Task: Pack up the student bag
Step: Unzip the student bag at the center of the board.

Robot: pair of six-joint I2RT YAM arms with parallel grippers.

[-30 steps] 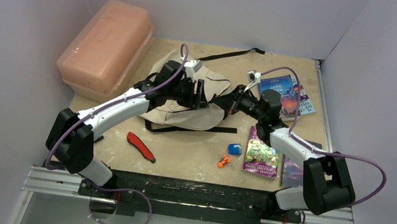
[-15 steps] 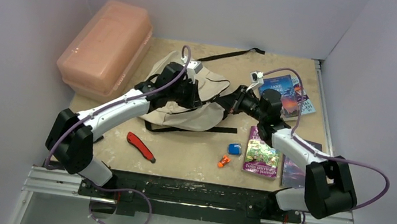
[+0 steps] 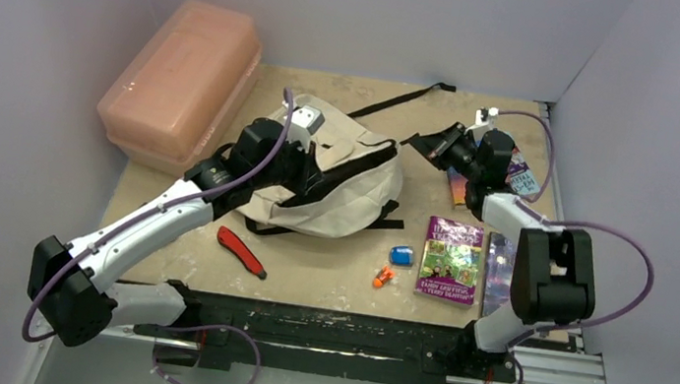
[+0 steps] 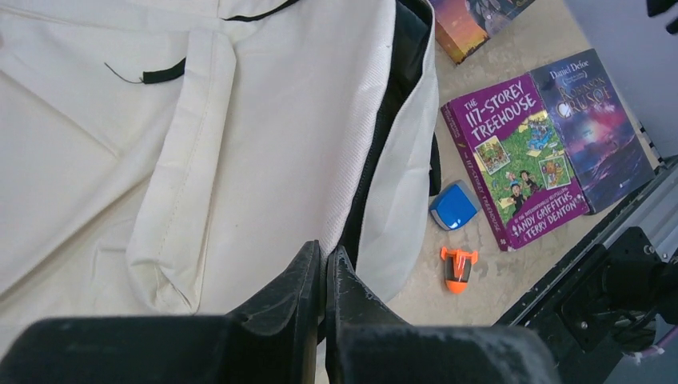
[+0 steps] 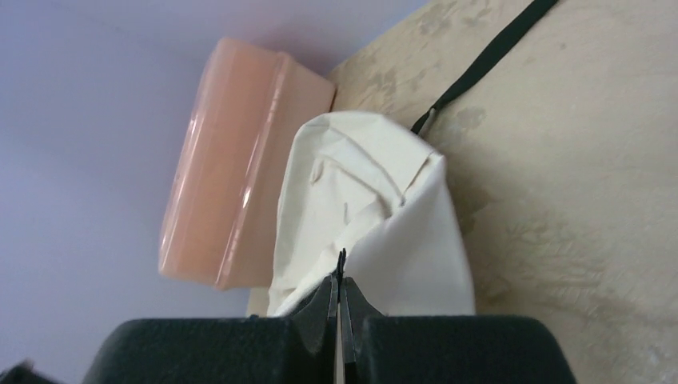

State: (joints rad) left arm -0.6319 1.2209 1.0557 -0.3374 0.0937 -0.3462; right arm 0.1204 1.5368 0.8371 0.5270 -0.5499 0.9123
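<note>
Packing under way: the student bag [image 3: 340, 197] lies left of centre on the table [image 3: 326, 270], near the pink box [image 3: 182, 82]. Its long axis slants from near left to far right, and its black-edged opening apparently faces the books [image 3: 451, 258]. The left gripper [image 4: 324, 270] is pinched on the bag's fabric beside that black edge; a second ago its jaws were spread. The right gripper [image 5: 340, 290] is pressed tight and may hold a thin black tab, though the view is poor. It has drawn back to the far right, and the bag sits fuller than before.
</note>
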